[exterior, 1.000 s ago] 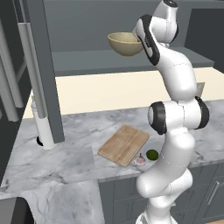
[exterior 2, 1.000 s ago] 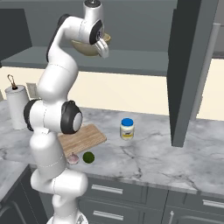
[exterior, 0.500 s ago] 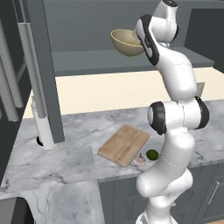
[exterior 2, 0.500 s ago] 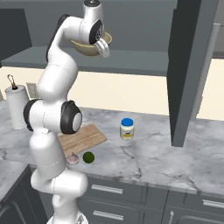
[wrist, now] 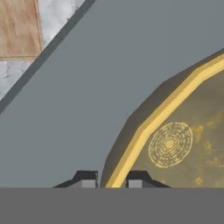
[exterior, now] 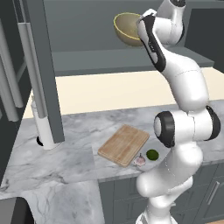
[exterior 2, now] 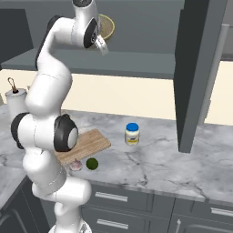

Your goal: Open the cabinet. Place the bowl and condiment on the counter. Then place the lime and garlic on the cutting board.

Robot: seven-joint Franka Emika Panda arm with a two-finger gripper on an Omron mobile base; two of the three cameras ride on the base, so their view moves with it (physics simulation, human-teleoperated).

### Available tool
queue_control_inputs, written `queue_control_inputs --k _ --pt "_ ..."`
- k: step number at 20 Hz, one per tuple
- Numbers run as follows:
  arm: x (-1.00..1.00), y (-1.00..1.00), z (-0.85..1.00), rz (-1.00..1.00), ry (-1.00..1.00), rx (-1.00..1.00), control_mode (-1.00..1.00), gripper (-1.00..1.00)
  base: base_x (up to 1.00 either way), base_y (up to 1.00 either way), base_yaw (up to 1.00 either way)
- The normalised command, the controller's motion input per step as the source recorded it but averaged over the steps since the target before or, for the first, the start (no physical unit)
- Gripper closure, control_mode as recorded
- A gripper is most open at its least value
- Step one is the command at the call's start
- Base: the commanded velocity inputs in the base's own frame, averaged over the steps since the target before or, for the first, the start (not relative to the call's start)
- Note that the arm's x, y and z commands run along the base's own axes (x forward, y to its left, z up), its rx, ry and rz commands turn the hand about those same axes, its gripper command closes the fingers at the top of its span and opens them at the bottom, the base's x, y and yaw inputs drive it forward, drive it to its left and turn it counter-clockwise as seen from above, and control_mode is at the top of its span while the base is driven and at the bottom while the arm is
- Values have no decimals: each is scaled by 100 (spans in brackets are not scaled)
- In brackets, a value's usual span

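Observation:
The tan-yellow bowl (exterior: 126,29) hangs tilted above the shelf (exterior: 109,59) inside the open cabinet. My gripper (wrist: 111,181) is shut on the bowl (wrist: 183,144), one fingertip on each side of its pale rim. From the right, the bowl (exterior 2: 108,26) peeks out behind my hand. Down on the marble counter (exterior 2: 159,159) stands the condiment jar (exterior 2: 132,134) with its blue lid. The lime (exterior: 152,154) and the garlic (exterior: 140,161) lie on the marble just off the near corner of the cutting board (exterior: 124,144).
The cabinet's open doors (exterior: 43,70) (exterior 2: 195,68) stick out over the counter on both sides. A paper towel roll (exterior 2: 13,102) stands at the left end of the counter. A tall dark unit with pale handles (exterior: 8,78) is at the far left.
The jaws have closed on the bowl's rim. The bowl has since risen off the shelf and tipped a little.

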Motion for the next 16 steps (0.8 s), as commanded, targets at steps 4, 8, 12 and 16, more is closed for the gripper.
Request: queue_control_inputs --k 4,8,12,16 --pt "-100 -3 19 -3 -36 1 -100 100 0 0 0" --pt "-100 -16 23 0 -28 2 -100 100 0 0 0" --pt "-100 -22 4 0 -17 0 -100 100 0 0 0" --pt "-100 -22 5 0 -11 3 -100 100 0 0 0"
